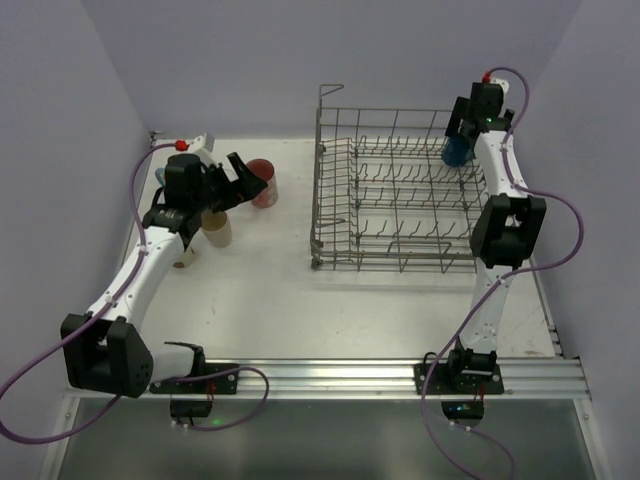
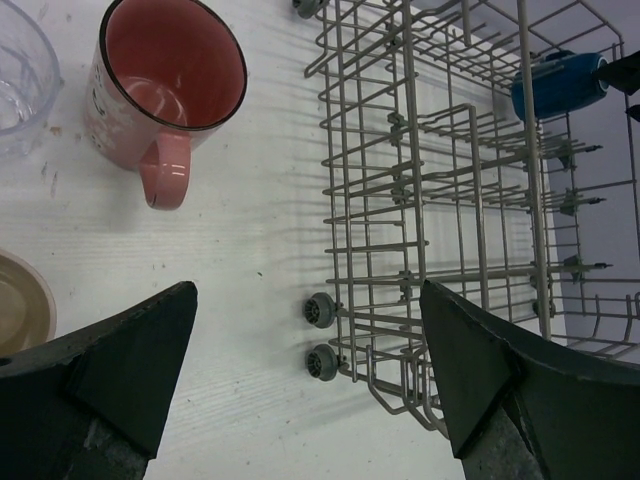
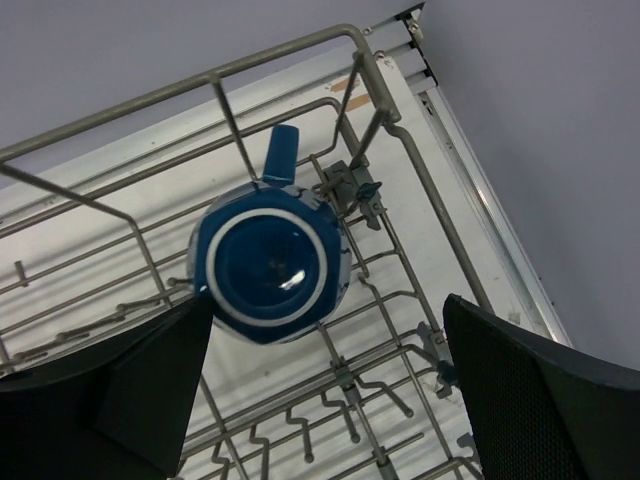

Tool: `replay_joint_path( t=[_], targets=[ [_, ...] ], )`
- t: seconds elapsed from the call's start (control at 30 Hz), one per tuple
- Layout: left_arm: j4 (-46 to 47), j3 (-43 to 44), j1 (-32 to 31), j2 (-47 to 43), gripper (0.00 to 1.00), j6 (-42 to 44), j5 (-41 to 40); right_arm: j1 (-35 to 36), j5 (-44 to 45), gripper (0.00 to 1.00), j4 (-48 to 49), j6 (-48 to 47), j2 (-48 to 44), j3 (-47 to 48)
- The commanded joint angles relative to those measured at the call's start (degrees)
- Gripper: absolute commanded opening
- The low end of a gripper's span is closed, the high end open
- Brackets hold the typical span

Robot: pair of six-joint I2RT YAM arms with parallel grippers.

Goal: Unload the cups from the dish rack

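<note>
The grey wire dish rack (image 1: 395,195) stands right of centre. A dark blue mug (image 1: 457,151) sits bottom-up in its far right corner. My right gripper (image 1: 461,132) hovers just above it, open; in the right wrist view the mug (image 3: 268,262) lies by the left finger, and the gripper (image 3: 325,390) holds nothing. My left gripper (image 1: 243,174) is open and empty left of the rack, next to the pink-red mug (image 1: 264,183). The left wrist view shows that mug (image 2: 165,85) upright, a clear glass (image 2: 18,70), a beige cup (image 2: 20,300) and the rack (image 2: 450,200).
A beige cup (image 1: 217,230) stands on the table under the left arm, with another pale cup (image 1: 186,258) nearer the left edge. Purple walls close in the table on three sides. The rack's small wheels (image 2: 320,335) rest on the white tabletop.
</note>
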Motion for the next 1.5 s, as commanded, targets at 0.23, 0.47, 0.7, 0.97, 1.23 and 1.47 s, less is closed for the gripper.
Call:
replay_joint_path(
  t=[0.23, 0.47, 0.7, 0.97, 1.23, 1.47],
  targets=[
    [4.2, 0.1, -0.8, 2.4, 0.96, 2.1, 2.6, -1.7, -8.2, 0.99, 0.5, -1.9, 4.7, 4.5],
    [4.8, -0.6, -0.8, 3.6, 0.97, 2.1, 2.9, -1.8, -9.1, 0.99, -0.8, -2.0, 8.0, 6.5],
    [5.0, -0.9, -0.8, 4.0, 0.96, 2.7, 3.2, -2.2, -9.1, 0.98, -0.4, -1.0, 8.2, 7.9],
    [5.1, -1.3, -0.8, 4.1, 0.96, 2.7, 3.9, -2.5, -10.5, 0.98, 0.6, 0.3, 7.2, 7.2],
    [5.1, -1.2, -0.8, 4.3, 0.97, 2.7, 4.4, -3.1, -12.2, 0.95, 1.0, 0.0, 8.7, 8.9],
    [5.4, -1.5, -0.8, 5.1, 0.96, 2.5, 5.0, -3.0, -14.1, 0.84, 1.0, -0.7, 9.9, 10.3]
  ],
)
